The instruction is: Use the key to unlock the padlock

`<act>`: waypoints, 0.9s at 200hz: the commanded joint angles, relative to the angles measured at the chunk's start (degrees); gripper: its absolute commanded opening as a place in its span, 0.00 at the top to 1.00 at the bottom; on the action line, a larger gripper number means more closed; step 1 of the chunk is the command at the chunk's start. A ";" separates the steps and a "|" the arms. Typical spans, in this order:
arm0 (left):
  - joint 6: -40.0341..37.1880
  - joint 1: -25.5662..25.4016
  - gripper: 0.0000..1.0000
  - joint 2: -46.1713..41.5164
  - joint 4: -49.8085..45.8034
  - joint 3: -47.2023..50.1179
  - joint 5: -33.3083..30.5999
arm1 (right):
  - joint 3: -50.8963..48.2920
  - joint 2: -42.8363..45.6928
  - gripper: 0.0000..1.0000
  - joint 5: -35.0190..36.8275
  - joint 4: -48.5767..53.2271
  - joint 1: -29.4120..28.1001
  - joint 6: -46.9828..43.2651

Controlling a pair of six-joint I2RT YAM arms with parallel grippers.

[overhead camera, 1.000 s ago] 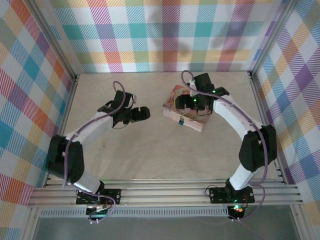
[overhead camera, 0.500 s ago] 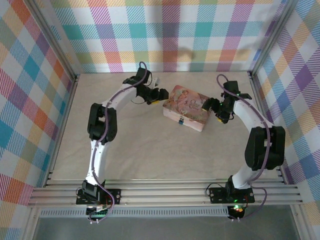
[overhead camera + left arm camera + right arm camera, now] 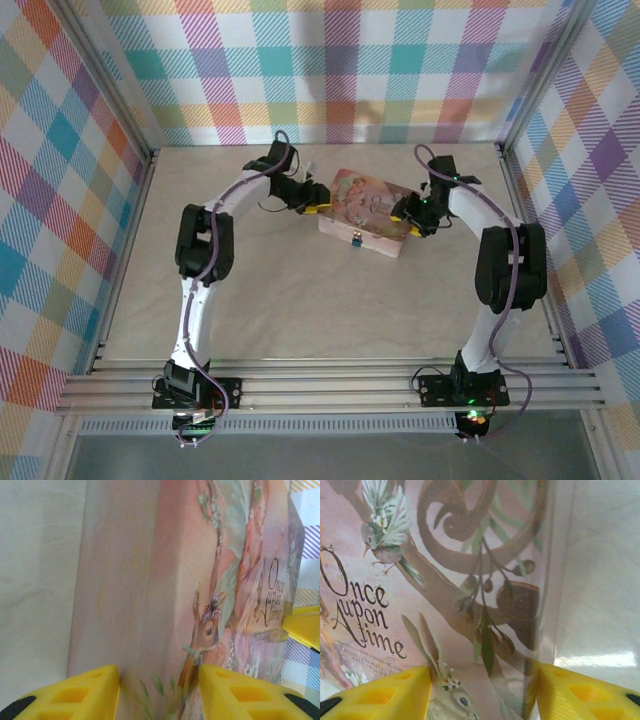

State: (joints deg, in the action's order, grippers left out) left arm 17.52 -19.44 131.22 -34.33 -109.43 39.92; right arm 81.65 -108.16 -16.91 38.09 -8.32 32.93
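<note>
A pink illustrated tin box point(image 3: 365, 210) lies on the table toward the back. The small blue padlock point(image 3: 356, 239) hangs on its front wall. The key is out of view. My left gripper point(image 3: 318, 206) is at the box's left end. In the left wrist view its yellow fingers point(image 3: 75, 695) stand apart, one beside the plain side wall and one over the lid of the box point(image 3: 165, 580). My right gripper point(image 3: 408, 218) is at the box's right end, and its fingers point(image 3: 585, 692) straddle the box's point(image 3: 445, 580) right edge the same way.
The beige table point(image 3: 300, 300) is enclosed by checked walls on the left, back and right. Aluminium rails run along the near edge by the arm bases. Both arms arch in toward the box from either side.
The left arm swung from mid-table up to the box's left end. The right gripper left the lid, went right, then came in at the right end. Both jaws narrowed. The box slid slightly left.
</note>
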 commanded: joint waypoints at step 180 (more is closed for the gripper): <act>2.12 19.25 0.55 -24.52 8.78 31.80 -11.73 | 50.38 -32.65 0.37 -6.32 -2.65 -23.70 5.76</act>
State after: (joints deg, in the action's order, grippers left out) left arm 18.70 -0.01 106.30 -31.29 -77.25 27.90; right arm 134.85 -144.42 -16.12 36.01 -28.42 37.10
